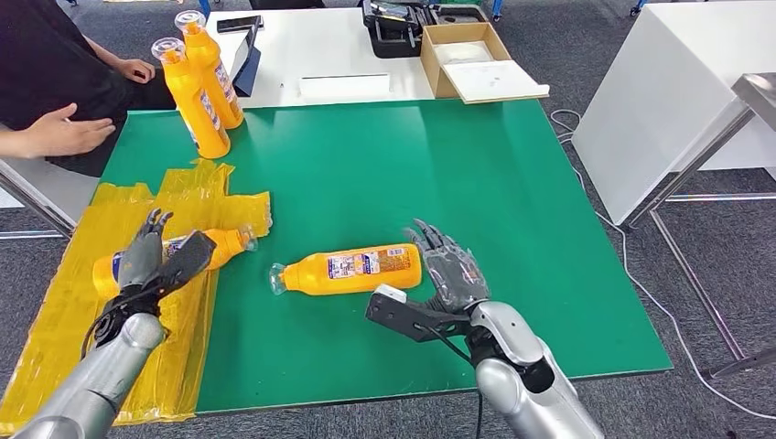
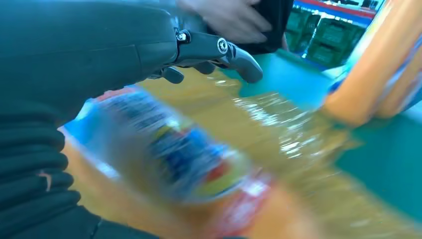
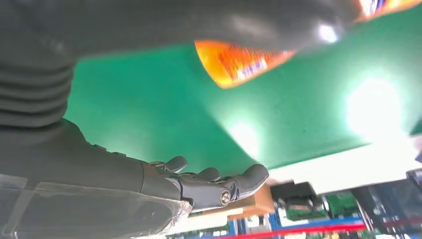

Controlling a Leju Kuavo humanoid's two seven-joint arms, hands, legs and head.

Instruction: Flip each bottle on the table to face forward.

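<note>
Beside the lying bottle [image 1: 352,269], the right robot hand [image 1: 451,268] spreads open.

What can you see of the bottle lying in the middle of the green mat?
The middle bottle is orange-yellow plastic, lying on its side on the green mat, with its clear cap pointing toward the yellow sheet. A printed label faces up. The right hand sits at its base end with fingers spread, seemingly not gripping; contact is unclear.
</note>
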